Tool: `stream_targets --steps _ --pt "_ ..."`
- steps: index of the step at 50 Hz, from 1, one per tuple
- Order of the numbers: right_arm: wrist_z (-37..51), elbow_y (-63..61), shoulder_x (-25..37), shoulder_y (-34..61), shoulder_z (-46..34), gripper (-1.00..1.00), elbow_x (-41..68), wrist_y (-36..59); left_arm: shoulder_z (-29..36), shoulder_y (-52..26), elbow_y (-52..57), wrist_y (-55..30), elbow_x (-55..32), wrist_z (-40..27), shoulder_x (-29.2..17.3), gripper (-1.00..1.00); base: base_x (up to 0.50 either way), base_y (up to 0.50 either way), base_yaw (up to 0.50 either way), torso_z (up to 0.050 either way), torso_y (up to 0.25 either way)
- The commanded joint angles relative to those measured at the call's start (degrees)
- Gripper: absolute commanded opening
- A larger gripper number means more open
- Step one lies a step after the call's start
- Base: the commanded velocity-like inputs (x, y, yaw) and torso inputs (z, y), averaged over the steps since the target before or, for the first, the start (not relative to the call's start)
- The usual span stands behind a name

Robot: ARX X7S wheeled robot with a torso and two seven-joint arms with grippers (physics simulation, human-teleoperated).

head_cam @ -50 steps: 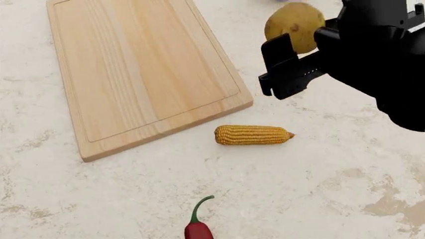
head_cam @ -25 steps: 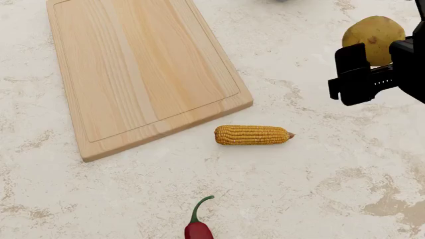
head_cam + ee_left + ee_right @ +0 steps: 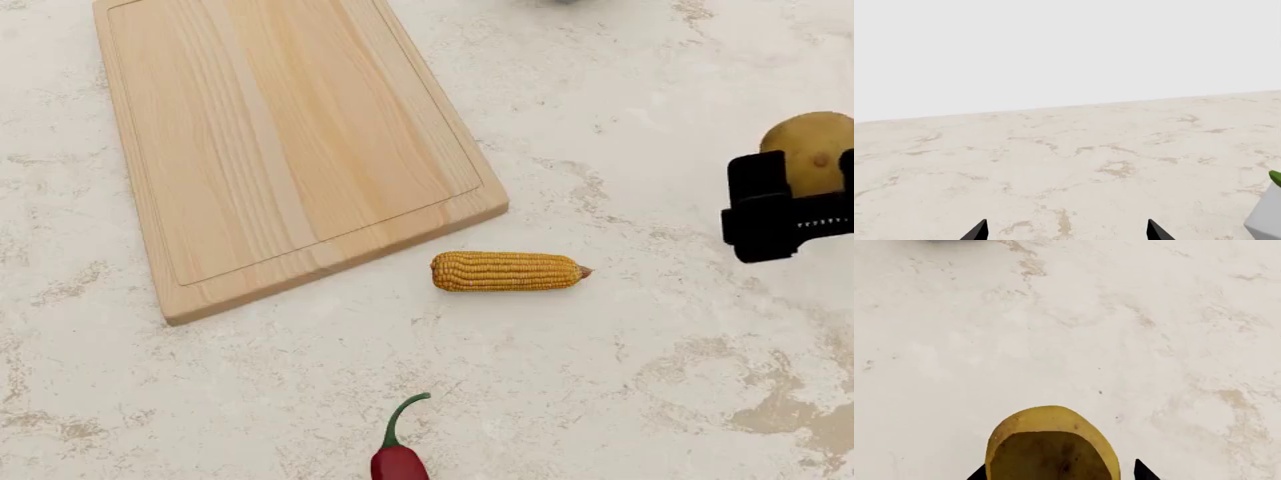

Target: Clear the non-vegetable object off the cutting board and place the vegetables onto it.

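Note:
The non-vegetable object, a yellow-brown lump (image 3: pixel 811 148), is held in my right gripper (image 3: pixel 798 200) at the head view's far right, well off the cutting board (image 3: pixel 280 140). In the right wrist view the lump (image 3: pixel 1052 440) fills the gap of the right gripper (image 3: pixel 1057 473), above bare counter. The light-wood board has nothing on it. The corn cob (image 3: pixel 507 271) lies on the counter just past the board's near right corner. The dark-red chilli (image 3: pixel 398 458) lies at the bottom edge. My left gripper (image 3: pixel 1066 232) is open over bare counter, with nothing between its tips.
The marbled beige counter (image 3: pixel 641 380) spreads around the board. A pale grey block (image 3: pixel 1269 215) with a green tip (image 3: pixel 1275 176) beside it shows at the edge of the left wrist view. A dark shape (image 3: pixel 561 1) sits at the head view's top edge.
My right gripper has carried the lump rightwards and nearer, from beside the board's far right side to the head view's right edge. Corn, chilli and board have not moved.

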Motion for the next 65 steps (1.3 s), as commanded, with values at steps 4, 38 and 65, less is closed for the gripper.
stream_targets --steps 4,38,65 --pt "-0.41 0.76 0.42 -2.64 1.88 1.0 -1.37 -1.96 -1.48 0.35 0.24 -0.02 0.27 1.4 0.99 1.0 0.0 0.0 0.0 0.0 0.0" --pt "-4.84 -12.44 -1.87 18.28 3.38 1.0 -1.19 16.79 -1.92 0.99 3.25 -1.9 -0.9 0.43 -0.28 1.0 0.0 0.0 0.0 0.0 0.0" --pt "-22.06 -13.11 -14.61 22.77 -2.42 1.0 -6.34 22.16 -1.86 1.8 5.27 -2.51 -1.62 0.17 -0.88 1.0 0.0 0.0 0.0 0.0 0.0"
